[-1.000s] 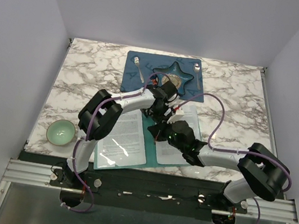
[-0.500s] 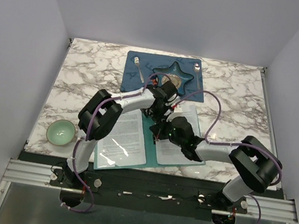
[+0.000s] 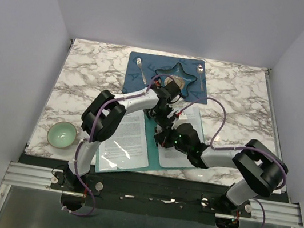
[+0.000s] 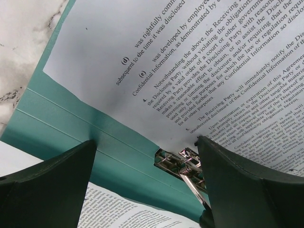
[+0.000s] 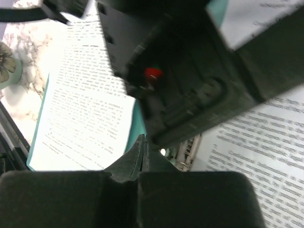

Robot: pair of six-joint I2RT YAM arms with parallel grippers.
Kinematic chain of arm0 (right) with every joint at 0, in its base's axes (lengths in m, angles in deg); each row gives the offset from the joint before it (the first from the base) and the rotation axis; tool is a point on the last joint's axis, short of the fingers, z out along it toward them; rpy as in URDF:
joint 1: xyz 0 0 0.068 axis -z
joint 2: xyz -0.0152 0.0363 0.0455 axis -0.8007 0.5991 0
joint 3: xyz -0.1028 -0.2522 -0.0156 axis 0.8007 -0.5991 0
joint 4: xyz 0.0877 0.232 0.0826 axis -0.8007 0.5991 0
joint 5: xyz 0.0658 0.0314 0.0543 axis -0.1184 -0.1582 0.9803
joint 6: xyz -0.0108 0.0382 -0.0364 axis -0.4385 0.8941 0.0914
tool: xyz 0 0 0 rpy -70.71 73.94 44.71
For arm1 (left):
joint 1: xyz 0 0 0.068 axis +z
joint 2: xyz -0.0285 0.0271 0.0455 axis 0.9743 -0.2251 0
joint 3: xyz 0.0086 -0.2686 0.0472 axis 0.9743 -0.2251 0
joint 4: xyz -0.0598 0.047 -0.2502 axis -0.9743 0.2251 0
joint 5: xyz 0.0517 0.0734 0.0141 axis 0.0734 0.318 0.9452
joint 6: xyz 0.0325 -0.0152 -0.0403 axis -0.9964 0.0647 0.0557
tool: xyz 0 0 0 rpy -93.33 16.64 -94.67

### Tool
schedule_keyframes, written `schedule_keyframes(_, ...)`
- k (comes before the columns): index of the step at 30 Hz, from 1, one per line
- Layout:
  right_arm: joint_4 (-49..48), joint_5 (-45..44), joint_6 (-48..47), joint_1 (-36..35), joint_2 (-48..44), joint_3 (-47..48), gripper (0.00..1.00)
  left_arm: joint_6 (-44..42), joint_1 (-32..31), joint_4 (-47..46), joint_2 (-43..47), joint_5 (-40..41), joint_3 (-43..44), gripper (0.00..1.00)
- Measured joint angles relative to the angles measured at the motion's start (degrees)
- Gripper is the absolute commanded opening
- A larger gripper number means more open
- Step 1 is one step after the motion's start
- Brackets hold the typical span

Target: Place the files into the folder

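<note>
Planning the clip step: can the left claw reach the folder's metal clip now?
Probably yes: the left claw hangs open right over the clip, which sits uncovered between its fingers, though the shut right claw crowds close.

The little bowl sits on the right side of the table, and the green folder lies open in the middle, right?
Not quite: the top view shows the little bowl on the left side of the table. The green folder does lie open in the middle.
</note>
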Motion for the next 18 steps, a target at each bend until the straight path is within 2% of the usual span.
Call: schedule_keyframes(18, -4.5, -5.3, 7.2, -3.9, -0.5, -3.6, 0.01, -3.0, -2.8, 3.9, -4.4, -2.0, 7.1, 0.98)
